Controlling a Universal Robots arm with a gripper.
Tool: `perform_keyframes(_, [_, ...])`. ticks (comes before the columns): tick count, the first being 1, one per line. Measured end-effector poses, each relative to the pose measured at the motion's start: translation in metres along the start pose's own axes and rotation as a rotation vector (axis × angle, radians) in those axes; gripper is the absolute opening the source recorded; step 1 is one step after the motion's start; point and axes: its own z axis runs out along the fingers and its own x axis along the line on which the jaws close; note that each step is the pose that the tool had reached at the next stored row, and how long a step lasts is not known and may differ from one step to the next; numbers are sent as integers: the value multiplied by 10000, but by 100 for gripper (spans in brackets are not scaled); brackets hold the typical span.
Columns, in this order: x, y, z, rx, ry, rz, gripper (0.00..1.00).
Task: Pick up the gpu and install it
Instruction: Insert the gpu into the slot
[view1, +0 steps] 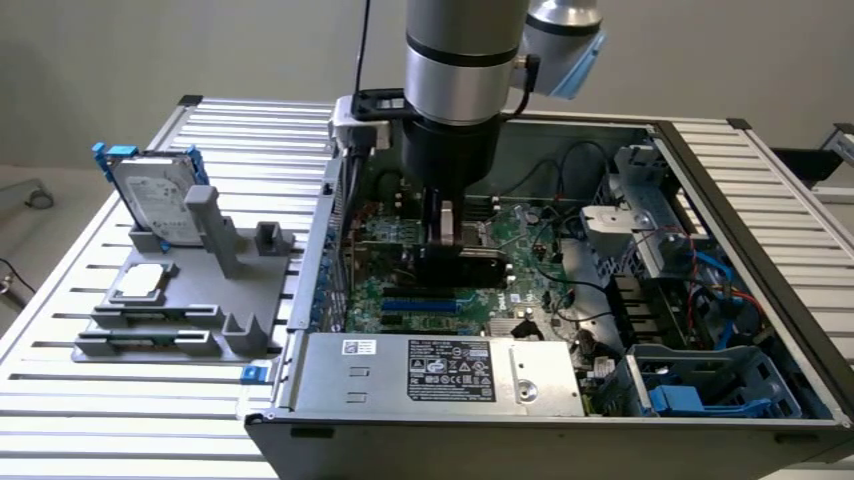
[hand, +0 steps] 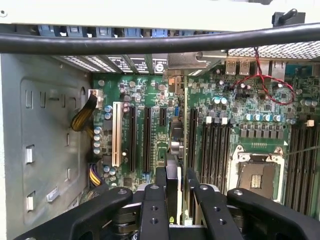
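My gripper (view1: 447, 228) hangs from the arm inside the open computer case (view1: 747, 180), over the green motherboard (view1: 534, 240). It is shut on the gpu (view1: 462, 264), a thin card with a black cover that stands on edge just above the board. In the wrist view the gpu (hand: 173, 145) appears edge-on between my two black fingers (hand: 161, 181), running toward its metal bracket at the case's rear wall. It lines up with the expansion slots (hand: 146, 137). Whether the card is seated in a slot I cannot tell.
On the exterior view's left, a grey fixture (view1: 187, 320) holds a silver hard drive in a blue frame (view1: 154, 200) and a small silver CPU chip (view1: 142, 283). The power supply (view1: 441, 370) fills the case's near side. An empty CPU socket (hand: 256, 175) and a black cable (hand: 150, 42) are close by.
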Motion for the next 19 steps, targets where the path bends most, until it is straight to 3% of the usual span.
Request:
perform_keyframes(4, [1, -2, 65, -5, 1, -2, 26])
perform_keyframes(10, [3, -2, 80, -4, -6, -22, 26])
perform_keyframes(14, [3, -1, 122, -2, -96, -56, 26])
perform_keyframes(19, [4, 13, 185, -2, -101, -60, 26])
